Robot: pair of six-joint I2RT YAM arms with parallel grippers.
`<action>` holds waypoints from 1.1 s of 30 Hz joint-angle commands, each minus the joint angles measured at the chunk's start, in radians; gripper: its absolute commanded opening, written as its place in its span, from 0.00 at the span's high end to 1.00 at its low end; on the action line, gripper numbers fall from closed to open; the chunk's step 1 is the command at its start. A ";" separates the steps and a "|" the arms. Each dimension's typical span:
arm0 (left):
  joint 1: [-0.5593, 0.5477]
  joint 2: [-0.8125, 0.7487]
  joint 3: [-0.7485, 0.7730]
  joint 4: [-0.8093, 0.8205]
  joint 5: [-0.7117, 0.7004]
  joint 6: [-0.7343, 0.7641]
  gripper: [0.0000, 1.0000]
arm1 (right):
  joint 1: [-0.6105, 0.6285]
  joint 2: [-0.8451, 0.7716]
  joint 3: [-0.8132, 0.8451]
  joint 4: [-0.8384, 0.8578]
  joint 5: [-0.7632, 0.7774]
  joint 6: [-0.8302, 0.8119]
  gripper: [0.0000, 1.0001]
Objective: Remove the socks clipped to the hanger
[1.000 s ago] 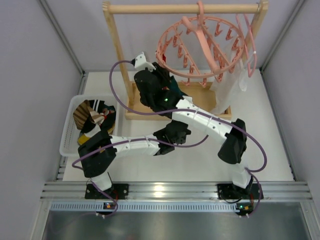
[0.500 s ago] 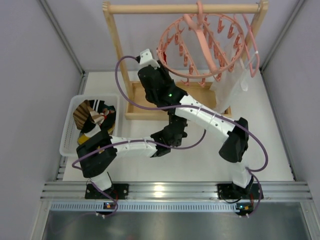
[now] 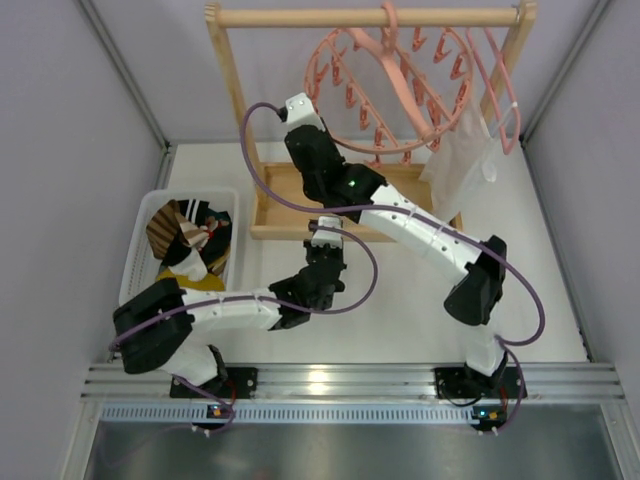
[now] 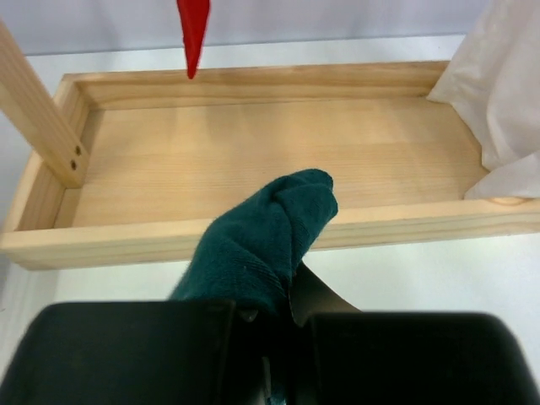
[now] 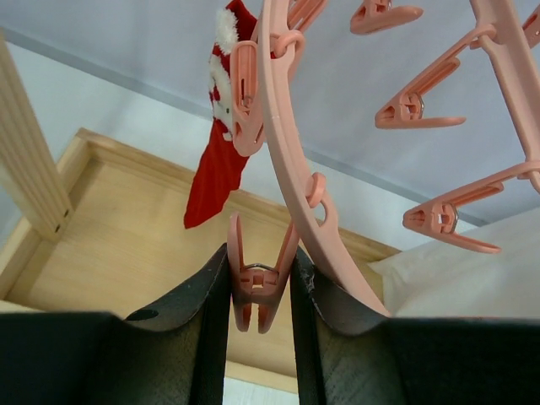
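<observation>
Arms first: the R arm rose from its base at the table's [image 3: 520,260] near right corner. Its elbow was bent out twd the right edge, its forearm slanted back to the far left, and its wrist tipped up under the hanger [image 3: 392,82]. The R gripper [image 5: 259,263] was clamped on one pink clip [image 5: 253,295] dangling from the ring, a finger pressed to each side.

The L arm lay low from the near left corner, forearm running twd table centre. The L gripper [image 4: 283,325] pointed at the far edge, just in front of the rack's [image 3: 234,100] base tray [image 4: 253,160]. Its jaws were pinched together on a teal sock [image 4: 261,236], whose toe end stuck up and curled fwd over the tray's near rail.

The hanger hung tilted from the rack's top bar at the far edge, most clips bare. A red sock [image 5: 215,173] with white trim was clipped to the ring, just left of the gripped clip, its toe hanging over the tray. A white garment [image 3: 455,165] hung at the ring's right side, its hem reaching the tray's right end.

The top view gave both arm poses and a basket [image 3: 135,270] of clothes at the left edge, but the L wrist hid the teal sock there. Only the wrist views showed each grip close up. The L wrist view caught just the red sock's tip.
</observation>
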 commanded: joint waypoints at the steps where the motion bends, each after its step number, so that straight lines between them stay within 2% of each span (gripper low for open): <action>1: 0.032 -0.175 -0.019 -0.121 -0.054 -0.078 1.00 | -0.003 -0.079 0.021 -0.056 -0.155 0.039 0.86; 3: 0.076 -0.234 -0.037 -0.197 -0.047 -0.129 1.00 | -0.004 -0.094 0.014 -0.067 -0.198 0.057 0.67; 5: 0.107 -0.329 -0.046 -0.325 -0.046 -0.189 1.00 | -0.004 -0.122 -0.003 -0.073 -0.227 0.071 0.57; 7: 0.153 -0.395 -0.051 -0.422 -0.046 -0.236 1.00 | -0.003 -0.155 -0.020 -0.077 -0.245 0.080 0.50; 10: 0.212 -0.503 -0.046 -0.586 -0.064 -0.310 1.00 | -0.003 -0.213 -0.065 -0.077 -0.285 0.100 0.45; 11: 0.225 -0.545 -0.040 -0.675 -0.072 -0.342 1.00 | -0.001 -0.229 -0.087 -0.079 -0.316 0.114 0.34; 13: 0.261 -0.584 -0.025 -0.737 -0.087 -0.367 1.00 | -0.001 -0.275 -0.109 -0.094 -0.394 0.125 0.17; 14: 0.274 -0.602 -0.019 -0.769 -0.087 -0.396 1.00 | -0.001 -0.290 -0.127 -0.102 -0.420 0.129 0.04; 15: 0.307 -0.633 -0.002 -0.827 -0.081 -0.408 1.00 | 0.000 -0.304 -0.135 -0.119 -0.446 0.163 0.01; 22: 0.500 -0.656 0.116 -0.992 0.021 -0.422 1.00 | 0.005 -0.470 -0.258 -0.159 -0.710 0.214 0.01; 28: 0.689 -0.586 0.225 -1.056 0.143 -0.410 1.00 | 0.005 -0.626 -0.423 -0.131 -0.921 0.208 0.01; 33: 0.886 -0.523 0.287 -1.082 0.255 -0.424 1.00 | 0.006 -0.756 -0.545 -0.068 -0.972 0.209 0.01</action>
